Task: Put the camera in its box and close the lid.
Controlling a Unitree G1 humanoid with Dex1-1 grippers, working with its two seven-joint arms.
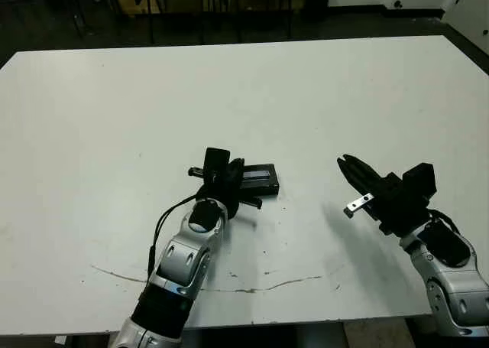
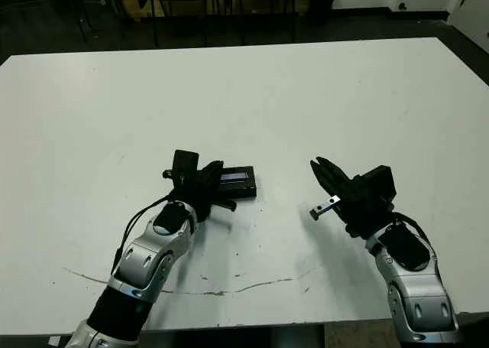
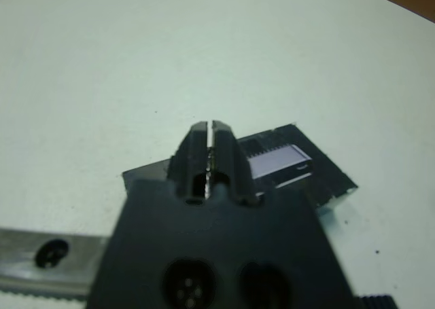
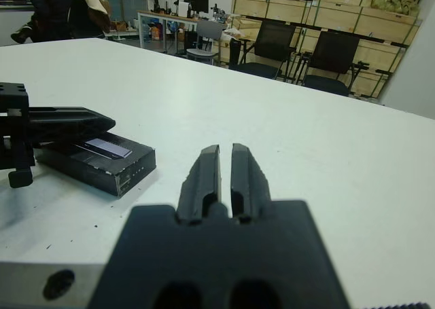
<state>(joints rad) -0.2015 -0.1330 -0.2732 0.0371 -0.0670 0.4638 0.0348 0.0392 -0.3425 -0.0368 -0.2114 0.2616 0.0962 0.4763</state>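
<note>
The black box (image 1: pixel 263 186) lies at the middle of the white table (image 1: pixel 244 95). The lid (image 3: pixel 299 170) sits on top of it, pale strip up. The camera is hidden from view. My left gripper (image 1: pixel 235 168) is shut, with nothing between its fingers. It reaches over the box's left end, just above the lid (image 4: pixel 102 147); whether it touches I cannot tell. My right gripper (image 1: pixel 345 164) is also shut and holds nothing. It hangs above the table to the right of the box, well apart from it, its fingertips pointing past the box, toward the table's far side.
A thin dark scuff line (image 1: pixel 252 287) runs across the table near the front edge. Dark chairs (image 4: pixel 272 47) and wooden crates stand beyond the far edge. A person (image 4: pixel 47 3) sits far off in the right wrist view.
</note>
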